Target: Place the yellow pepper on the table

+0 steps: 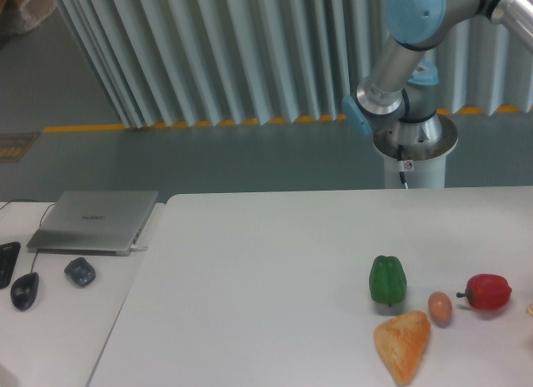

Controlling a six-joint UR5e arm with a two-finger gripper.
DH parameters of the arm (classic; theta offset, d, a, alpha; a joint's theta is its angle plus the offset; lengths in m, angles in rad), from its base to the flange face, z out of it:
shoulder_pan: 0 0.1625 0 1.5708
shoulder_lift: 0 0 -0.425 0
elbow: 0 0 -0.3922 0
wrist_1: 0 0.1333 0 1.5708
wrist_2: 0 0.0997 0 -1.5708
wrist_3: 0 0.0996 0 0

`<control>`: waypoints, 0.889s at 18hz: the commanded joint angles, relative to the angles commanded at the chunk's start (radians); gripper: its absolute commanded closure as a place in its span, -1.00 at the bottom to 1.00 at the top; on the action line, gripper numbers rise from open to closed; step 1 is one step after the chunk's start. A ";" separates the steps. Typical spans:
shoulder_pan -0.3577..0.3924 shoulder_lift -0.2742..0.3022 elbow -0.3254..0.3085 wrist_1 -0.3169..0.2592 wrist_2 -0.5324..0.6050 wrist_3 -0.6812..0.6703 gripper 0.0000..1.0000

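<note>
The yellow pepper is out of view in this frame. The white table [266, 262] fills the lower right of the picture. Only the arm's base and lower links [400, 62] show at the upper right, rising off past the frame's edge. The gripper itself is outside the picture.
On the table's right side stand a green pepper [387, 280], a brown egg [440, 308], a red pepper [488, 292] and an orange-yellow bread-like wedge [403, 344]. A smaller desk at the left carries a laptop [93, 220] and two mice [80, 271].
</note>
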 joint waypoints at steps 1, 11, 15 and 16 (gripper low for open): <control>0.000 -0.008 0.000 0.003 0.000 -0.003 -1.00; 0.005 -0.048 0.046 0.026 0.000 -0.008 -1.00; 0.005 -0.057 0.048 0.048 0.000 -0.011 -1.00; 0.003 -0.063 0.051 0.054 0.000 -0.011 -1.00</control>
